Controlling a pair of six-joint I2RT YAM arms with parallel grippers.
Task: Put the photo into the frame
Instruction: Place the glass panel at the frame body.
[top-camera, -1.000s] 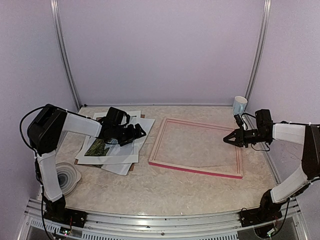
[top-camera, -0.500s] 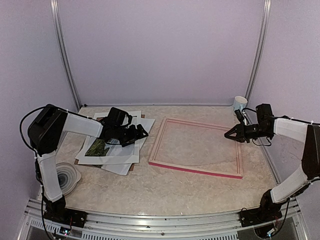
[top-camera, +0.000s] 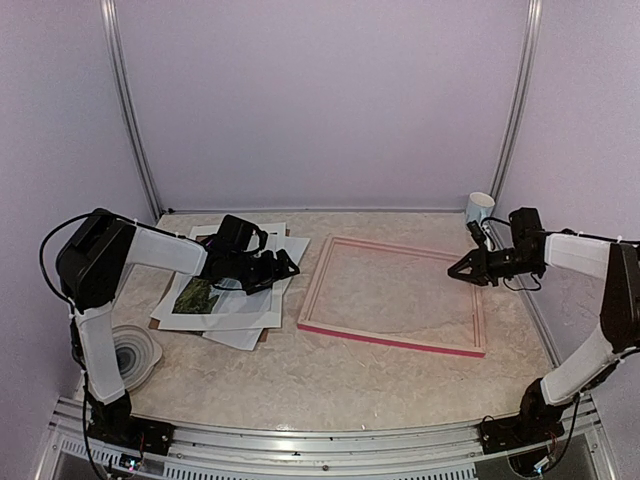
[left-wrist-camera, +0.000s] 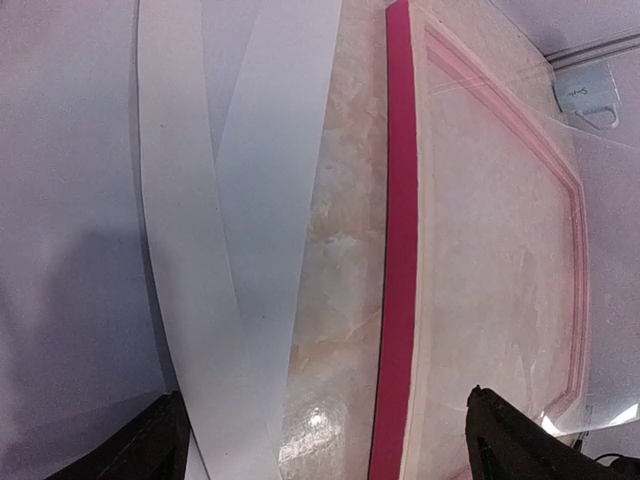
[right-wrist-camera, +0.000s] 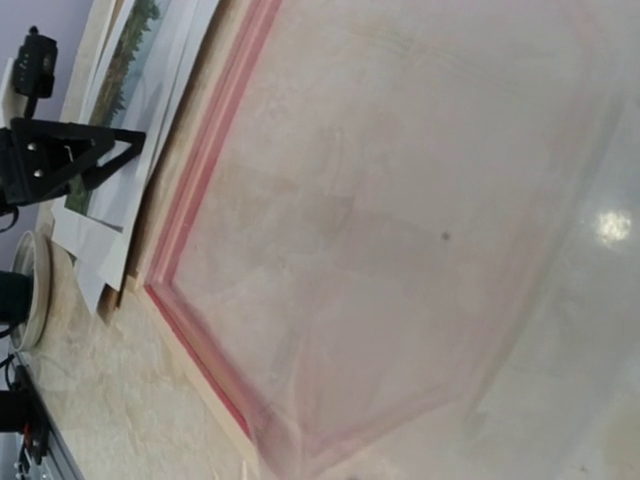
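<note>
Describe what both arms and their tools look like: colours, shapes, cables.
The left arm and right arm both have smooth white link shells with bulky black joints. Thin black cables loop loosely beside each. The left tool and right tool are black, with angular, triangular fingers. No markings are legible.

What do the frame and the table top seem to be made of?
The frame: likely wood, a pale bare face beside a matte pink-red painted edge. The table top: beige, marbled, glossy with light glints; stone or laminate, I cannot tell.

light blue cup (top-camera: 480, 206) back right, clear pane (right-wrist-camera: 420, 250), loose white sheets (top-camera: 245, 310), ribbed dish (top-camera: 132, 352) front left
</note>
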